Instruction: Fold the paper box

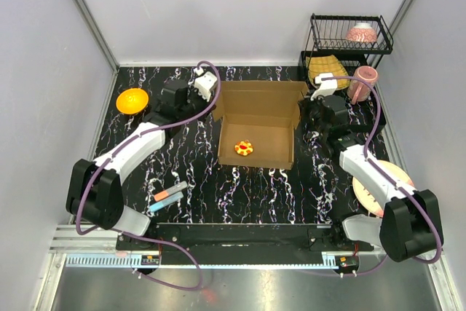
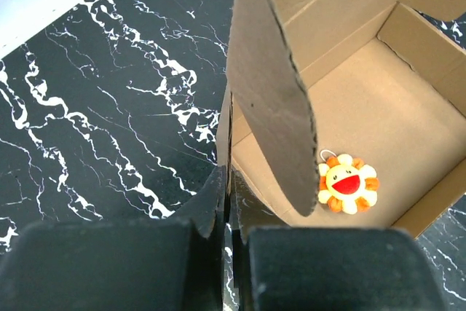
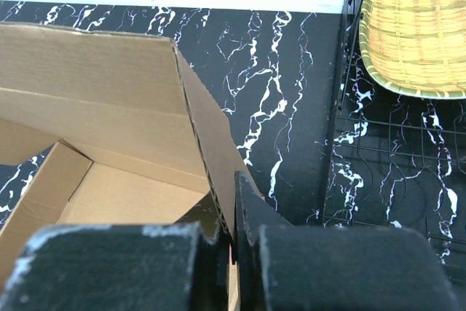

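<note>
The paper box sits in the middle of the black marbled worktop, open at the top, and I have a hold of it on both sides. My left jaws are pressed together on its left wall near the far corner. In the left wrist view the thin cardboard edge runs straight into the slit between my two dark fingers. A rounded flap rises from that wall and leans over the box's inside. My right jaws pinch the right wall in the same way, with the corrugated edge caught between the fingers and no gap showing around it. A wide panel stands open on the far side of the box. From above I cannot tell whether it is upright or leaning back.

On the box floor, towards the near wall, lies a small flower plush toy with orange and yellow petals and a laughing face.

My left arm reaches in from the near left, and my right arm from the near right, crossing over a pale plate. An orange bowl sits well out to the left of the box. Two markers, one orange and one blue, lie side by side near the front left. At the far right stands a black wire rack with a pink bowl on its top shelf and a woven yellow tray below. A pink cup stands just beside the tray, on the rack's lower level.
</note>
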You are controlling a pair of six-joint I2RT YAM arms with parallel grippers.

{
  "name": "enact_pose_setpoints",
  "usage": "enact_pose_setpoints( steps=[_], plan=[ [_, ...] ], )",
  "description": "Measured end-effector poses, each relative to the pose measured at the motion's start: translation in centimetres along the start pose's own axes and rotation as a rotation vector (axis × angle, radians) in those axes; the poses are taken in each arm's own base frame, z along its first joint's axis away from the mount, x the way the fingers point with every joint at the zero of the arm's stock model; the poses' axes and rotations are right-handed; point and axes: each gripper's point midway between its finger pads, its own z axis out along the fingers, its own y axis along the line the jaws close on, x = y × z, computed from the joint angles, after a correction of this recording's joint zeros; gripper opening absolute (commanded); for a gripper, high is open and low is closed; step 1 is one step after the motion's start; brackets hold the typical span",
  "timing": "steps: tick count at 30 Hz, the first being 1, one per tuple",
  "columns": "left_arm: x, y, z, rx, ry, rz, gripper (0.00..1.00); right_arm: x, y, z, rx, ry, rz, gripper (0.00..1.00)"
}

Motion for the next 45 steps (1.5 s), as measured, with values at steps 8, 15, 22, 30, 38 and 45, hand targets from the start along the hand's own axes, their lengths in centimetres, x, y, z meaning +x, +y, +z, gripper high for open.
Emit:
enact_pose_setpoints(
  steps=[8, 15, 22, 30, 38, 45],
  plan=[
    [0.1, -0.2, 0.4, -0.075, -0.019, -0.121, 0.00, 0.0, 0.1, -0.6, 0.029, 0.021, 0.061, 0.00],
    [-0.1, -0.9, 0.6, -0.147, -0.044, -0.264, 0.00, 0.3, 0.4, -1.6, 0.054, 0.032, 0.090, 0.00],
    [0.0, -1.9, 0.4, -0.187, -0.078, -0.419, 0.00, 0.4, 0.6, -1.8, 0.069, 0.038, 0.134, 0.00],
    [0.0, -2.8, 0.2, -0.209, -0.112, -0.538, 0.00, 0.5, 0.9, -1.9, 0.081, 0.053, 0.219, 0.00],
    [0.3, -3.6, 0.1, -0.243, -0.160, -0.592, 0.00, 0.7, 1.3, -1.9, 0.096, 0.057, 0.356, 0.00],
    [0.6, -4.1, 0.1, -0.276, -0.202, -0.585, 0.00, 1.2, 1.4, -2.5, 0.102, 0.034, 0.405, 0.00]
  ],
)
